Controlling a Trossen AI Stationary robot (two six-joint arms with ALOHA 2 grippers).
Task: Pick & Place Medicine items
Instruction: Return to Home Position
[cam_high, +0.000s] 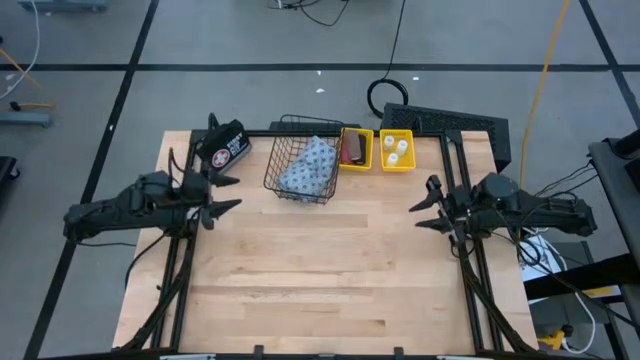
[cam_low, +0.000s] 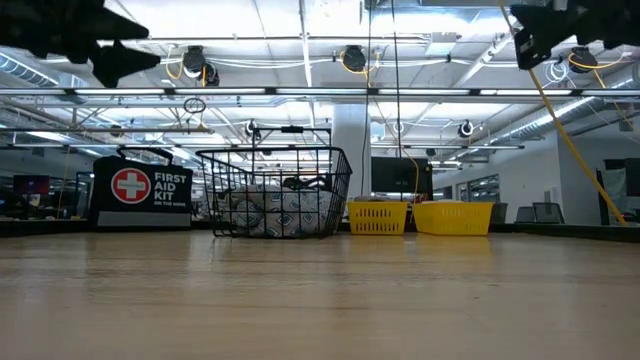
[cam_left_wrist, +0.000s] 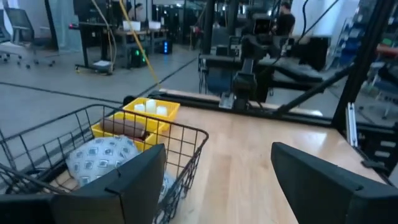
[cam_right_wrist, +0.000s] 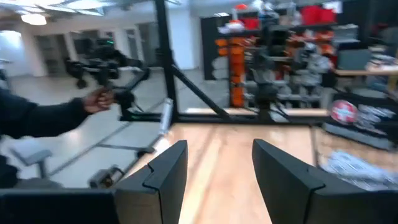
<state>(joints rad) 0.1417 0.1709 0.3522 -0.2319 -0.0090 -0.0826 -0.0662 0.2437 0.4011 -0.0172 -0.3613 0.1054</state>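
Note:
A blue-grey patterned soft pouch (cam_high: 308, 166) lies in the black wire basket (cam_high: 283, 180) at the table's far middle; it also shows in the left wrist view (cam_left_wrist: 102, 157). A yellow bin (cam_high: 356, 149) holds the brown bar (cam_high: 352, 148). Another yellow bin (cam_high: 396, 150) holds three tiny white bottles (cam_high: 397, 150). My left gripper (cam_high: 228, 194) is open and empty, raised at the table's left, left of the basket. My right gripper (cam_high: 427, 208) is open and empty, raised at the table's right. The black handled piece is not seen.
A black first aid bag (cam_high: 223, 148) with a red-and-white emblem stands at the far left corner. A person's sleeve and hand (cam_right_wrist: 93, 102) show beyond the table in the right wrist view. Bare wood (cam_high: 330, 270) covers the table's middle and near part.

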